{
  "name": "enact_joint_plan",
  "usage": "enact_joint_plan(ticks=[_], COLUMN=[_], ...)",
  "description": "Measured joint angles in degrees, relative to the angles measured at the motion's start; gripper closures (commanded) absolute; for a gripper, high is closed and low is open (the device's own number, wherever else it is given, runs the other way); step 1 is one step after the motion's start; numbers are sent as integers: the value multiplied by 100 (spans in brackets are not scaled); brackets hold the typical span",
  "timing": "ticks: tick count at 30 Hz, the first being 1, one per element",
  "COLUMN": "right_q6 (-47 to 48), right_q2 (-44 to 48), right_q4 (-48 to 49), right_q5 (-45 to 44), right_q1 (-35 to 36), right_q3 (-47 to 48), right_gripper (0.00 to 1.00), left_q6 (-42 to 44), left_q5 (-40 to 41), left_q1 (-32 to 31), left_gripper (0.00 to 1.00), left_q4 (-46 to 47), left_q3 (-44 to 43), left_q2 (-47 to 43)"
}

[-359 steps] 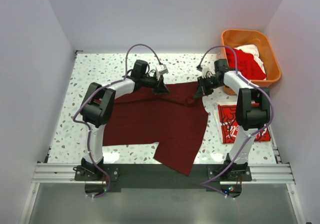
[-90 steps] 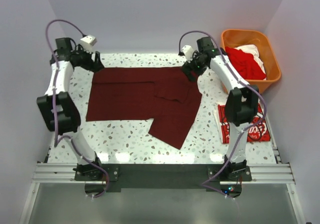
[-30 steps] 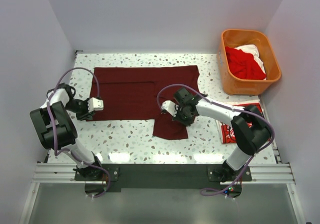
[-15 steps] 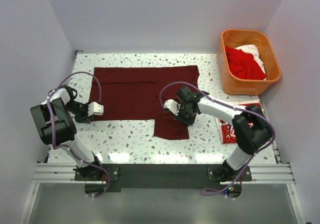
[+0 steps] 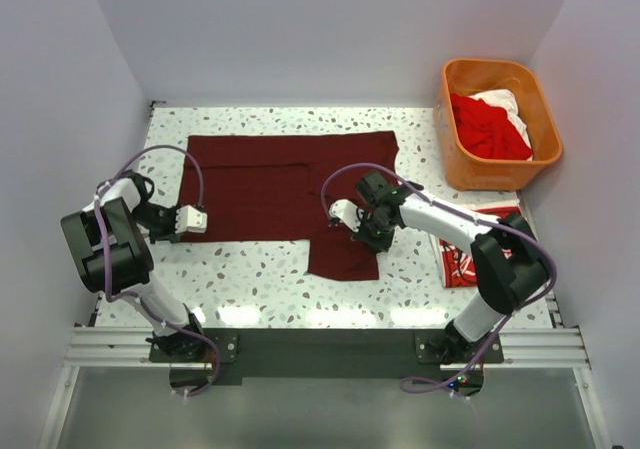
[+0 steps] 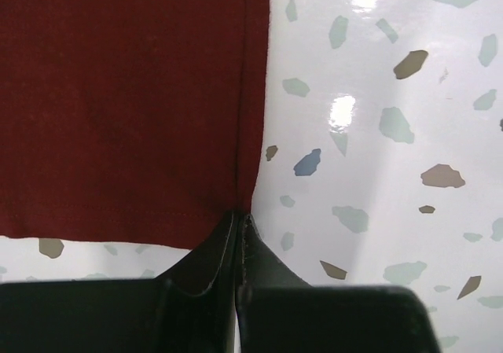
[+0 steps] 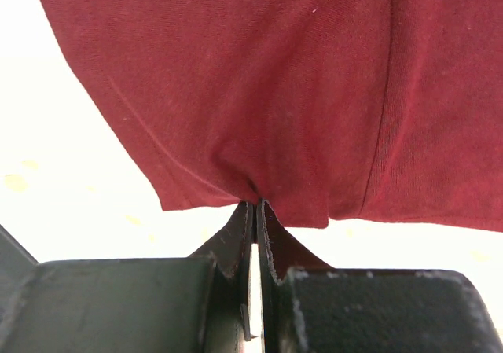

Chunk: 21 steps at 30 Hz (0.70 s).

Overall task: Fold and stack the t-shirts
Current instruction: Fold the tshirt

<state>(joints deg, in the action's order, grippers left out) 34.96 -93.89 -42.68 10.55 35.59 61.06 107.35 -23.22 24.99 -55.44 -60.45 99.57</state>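
- A maroon t-shirt (image 5: pixel 270 174) is spread flat on the speckled bench (image 5: pixel 250 284), reaching from the far left to past the middle, with one sleeve flap hanging toward the near edge to the right of centre.
- The left hand (image 5: pixel 176 227) is set low at the shirt's near-left corner. In the left wrist view its fingers (image 6: pixel 228 243) are pressed together, and the corner of the hem is caught at their tips.
- The right hand (image 5: pixel 368 235) is placed on the near flap of the shirt. In the right wrist view it is closed narrow on a pinch of maroon cloth, which puckers just above the tips.
- A red t-shirt with white script (image 5: pixel 458 261) lies folded on the bench at the right, partly hidden by the right arm and well apart from the maroon one.
- An orange basket (image 5: pixel 449 129) stands at the far right corner; a red t-shirt (image 5: pixel 488 131) and a white one (image 5: pixel 506 100) are bundled inside it.
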Motion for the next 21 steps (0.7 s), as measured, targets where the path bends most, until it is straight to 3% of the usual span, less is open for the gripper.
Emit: enact_joint_plan(ticks=[10,21], right_q6=[4,474], right_q2=[855,415], right_q4=[-304,-734], right_q5=[251,420], right_q1=[-28,-553], right_q3=[-155,752], right_gripper=[100,100], left_q6=[127,-221], left_q5=[-11,-708], left_q1=[39,96], left_gripper=[100,100], left_q4=[-599,-962], left_q3=[-48,-1113], left_q2=[-291,-68])
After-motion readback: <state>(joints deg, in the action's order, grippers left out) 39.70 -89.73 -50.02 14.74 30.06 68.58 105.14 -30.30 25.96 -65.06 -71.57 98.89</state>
